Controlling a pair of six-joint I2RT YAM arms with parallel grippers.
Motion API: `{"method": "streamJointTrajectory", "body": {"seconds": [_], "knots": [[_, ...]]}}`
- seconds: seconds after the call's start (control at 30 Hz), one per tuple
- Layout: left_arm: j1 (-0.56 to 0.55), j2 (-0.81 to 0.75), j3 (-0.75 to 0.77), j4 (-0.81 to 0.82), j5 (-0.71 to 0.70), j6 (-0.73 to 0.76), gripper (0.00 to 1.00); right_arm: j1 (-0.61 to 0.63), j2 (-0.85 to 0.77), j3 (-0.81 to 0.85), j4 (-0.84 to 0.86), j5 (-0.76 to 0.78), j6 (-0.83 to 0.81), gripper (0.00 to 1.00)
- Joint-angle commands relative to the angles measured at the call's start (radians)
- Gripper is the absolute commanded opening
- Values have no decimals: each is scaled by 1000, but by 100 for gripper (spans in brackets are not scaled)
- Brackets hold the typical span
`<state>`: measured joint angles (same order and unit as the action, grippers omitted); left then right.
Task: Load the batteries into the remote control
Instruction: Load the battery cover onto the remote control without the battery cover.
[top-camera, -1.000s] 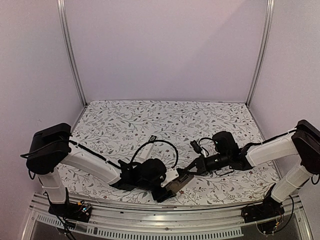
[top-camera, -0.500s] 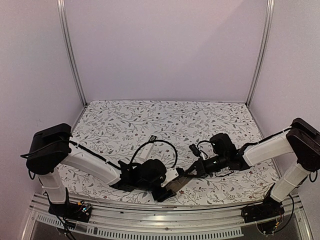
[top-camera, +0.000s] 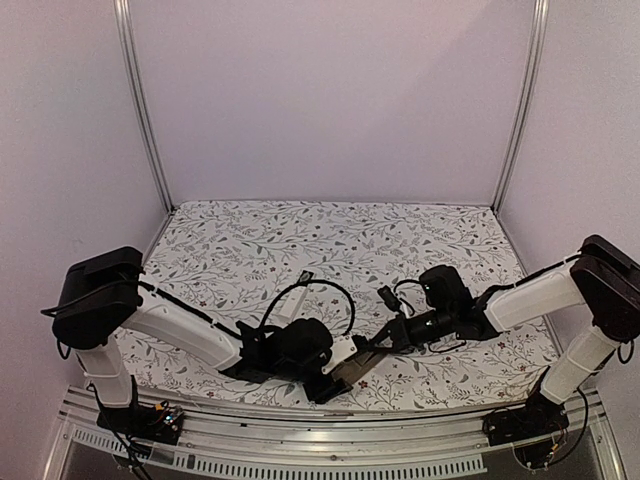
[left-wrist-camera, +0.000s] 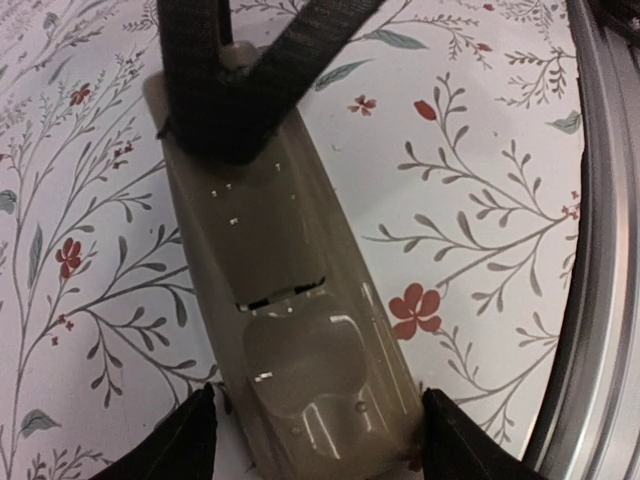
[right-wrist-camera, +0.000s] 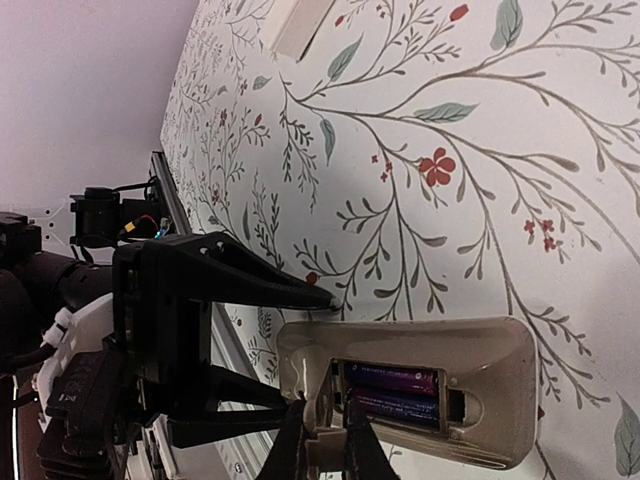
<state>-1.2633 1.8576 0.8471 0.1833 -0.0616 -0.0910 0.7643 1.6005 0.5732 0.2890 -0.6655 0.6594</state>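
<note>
- Left gripper (left-wrist-camera: 318, 440), nearest the bases, is clamped across the near end of the remote control (left-wrist-camera: 290, 300), one finger on each long side. It pins the remote at about 6 o'clock on the table, just beside the metal rail (left-wrist-camera: 605, 250).
- Two batteries (right-wrist-camera: 395, 392) in dark purplish wrappers lie side by side in the remote's open compartment. No loose ones show on the cloth.
- Right gripper (right-wrist-camera: 325, 440) reaches in from 3 o'clock with its fingers drawn nearly together, tips down at the compartment's rim. They pinch the battery cover.
- Over the last second the right arm has sunk, bringing its tips down onto the remote, which now lies somewhat flatter in the left grip.
- My reading is that the cells look seated, so this reads as fitting the battery cover. Loading seems almost done, with the compartment still uncovered.
- A black cable (top-camera: 325, 290) loops just beyond the left wrist toward 12 o'clock and could snag a lift.
- A pale flat piece (right-wrist-camera: 300, 25) lies farther out.
- Room is tight at 6 o'clock against the rail, while the floral tablecloth (top-camera: 400, 235) offers space toward 12 o'clock, up to the frame posts (top-camera: 140, 110).
</note>
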Motion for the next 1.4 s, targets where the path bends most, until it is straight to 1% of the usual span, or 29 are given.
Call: {"method": "streamJointTrajectory", "body": {"seconds": [0.0,0.3,0.6,0.83,1.0,1.37], "knots": [[-7,42,-34,-74,-30,1,69,-5,31,21,40,6,21,0],[-7,43,-38,-74,-36,-7,68,-5,21,-18,41,26,24,0],[-7,50,-40,-77,-39,9,68,-5,-24,2,-39,44,-15,0],[-7,58,-36,-78,-43,10,68,-5,8,-21,23,37,13,0],[-8,66,-30,-75,-49,13,68,-5,24,-10,31,35,14,0],[-7,64,-28,-78,-49,17,68,-4,43,-48,46,43,18,0]]}}
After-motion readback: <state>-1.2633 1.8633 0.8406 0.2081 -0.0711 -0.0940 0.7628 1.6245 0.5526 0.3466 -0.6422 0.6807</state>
